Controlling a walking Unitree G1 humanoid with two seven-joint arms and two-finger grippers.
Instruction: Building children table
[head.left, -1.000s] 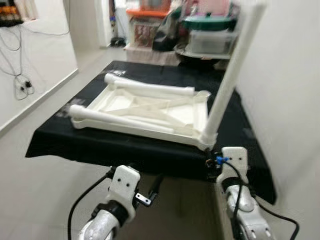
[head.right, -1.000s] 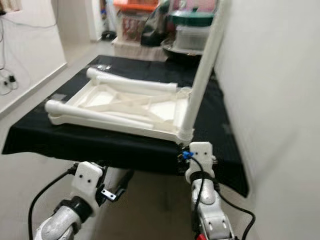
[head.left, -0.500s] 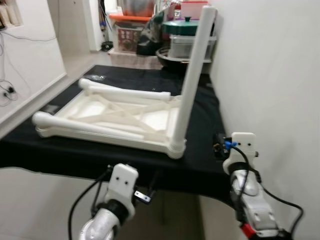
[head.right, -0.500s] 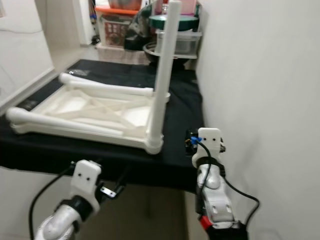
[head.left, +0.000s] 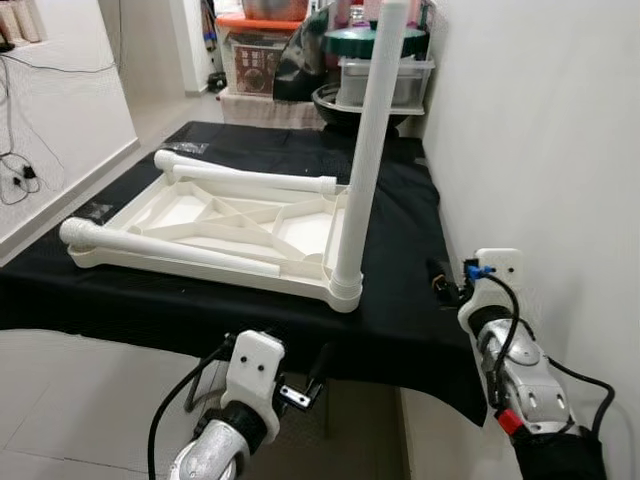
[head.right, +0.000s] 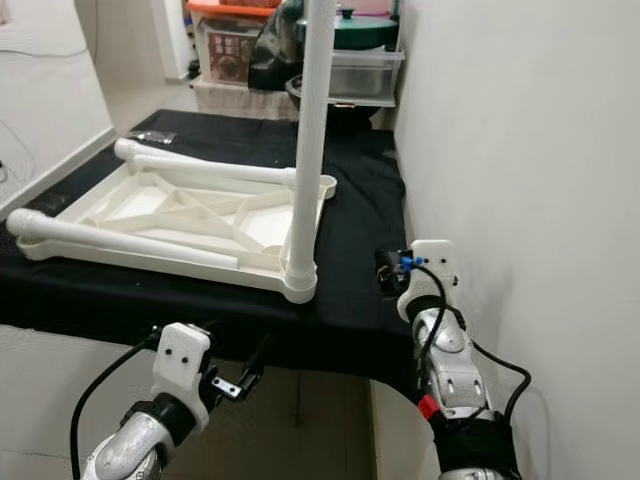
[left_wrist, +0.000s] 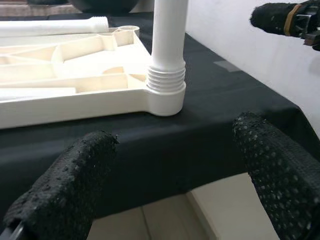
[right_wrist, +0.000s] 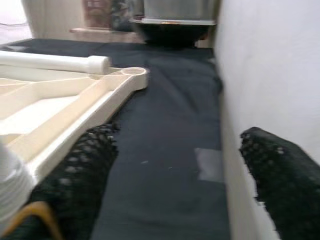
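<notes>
Black-draped bench (head.left: 400, 310) ahead: upright table leg (head.left: 367, 150), axis vertical, just ahead-left of right gripper (right_wrist: 175, 175), spread wide; left gripper (left_wrist: 175, 175) lower, likewise wide.

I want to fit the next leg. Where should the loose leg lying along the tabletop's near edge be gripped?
Grip the loose leg around its round mid-shaft, coming from above and the near side. It lies flat along the upturned tabletop, so its top is exposed.
</notes>
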